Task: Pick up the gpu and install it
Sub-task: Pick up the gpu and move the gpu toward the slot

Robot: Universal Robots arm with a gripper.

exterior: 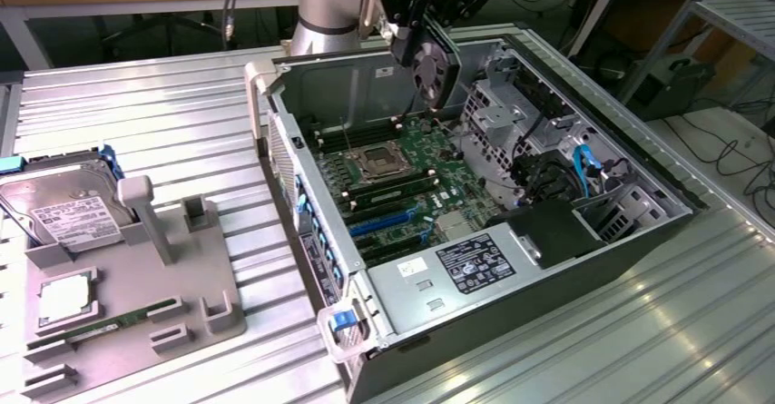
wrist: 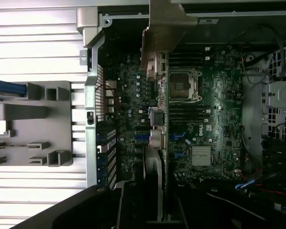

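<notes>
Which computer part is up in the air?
The gpu, the black fan card held above the open case; the hard drive and memory stick rest on the grey tray.

The gpu [exterior: 433,66]: thin black card with a round fan; held on edge, directly below the fingers [exterior: 416,12].

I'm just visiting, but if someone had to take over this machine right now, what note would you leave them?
Gripper: fingers shut on the thin black rectangular gpu card with round fan, held upright.
Where: it hangs above the green motherboard inside the open grey metal computer case.
Done: pickup.
Left: card not yet seated in a blue slot.
</notes>
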